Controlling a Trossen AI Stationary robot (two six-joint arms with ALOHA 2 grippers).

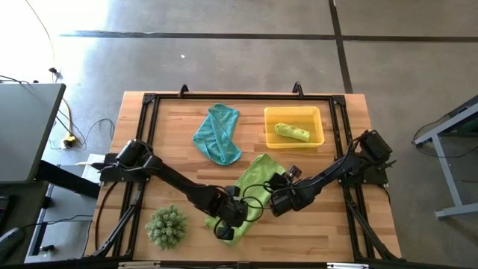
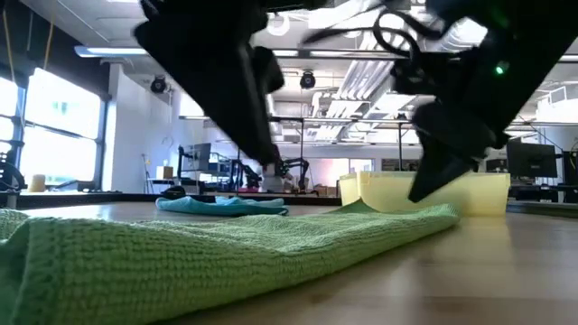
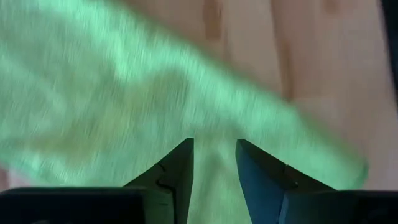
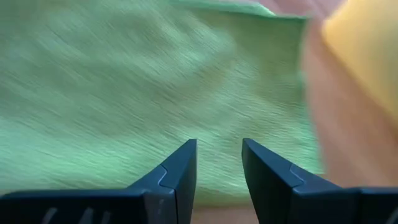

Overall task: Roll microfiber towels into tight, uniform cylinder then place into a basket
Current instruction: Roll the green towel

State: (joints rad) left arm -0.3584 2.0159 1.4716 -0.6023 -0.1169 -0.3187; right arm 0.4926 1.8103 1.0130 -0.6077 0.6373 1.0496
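You have a lime-green towel (image 1: 252,181) with a fine ribbed weave spread near the table's front edge, and a teal-blue towel (image 1: 218,134) toward its back edge. The basket (image 1: 270,137) is translucent yellow, holding a rolled lime-green towel (image 1: 291,132). The table (image 1: 328,224) is pale striped wood, black-framed. A spiky green plant (image 1: 166,226) sits at the front-left corner.
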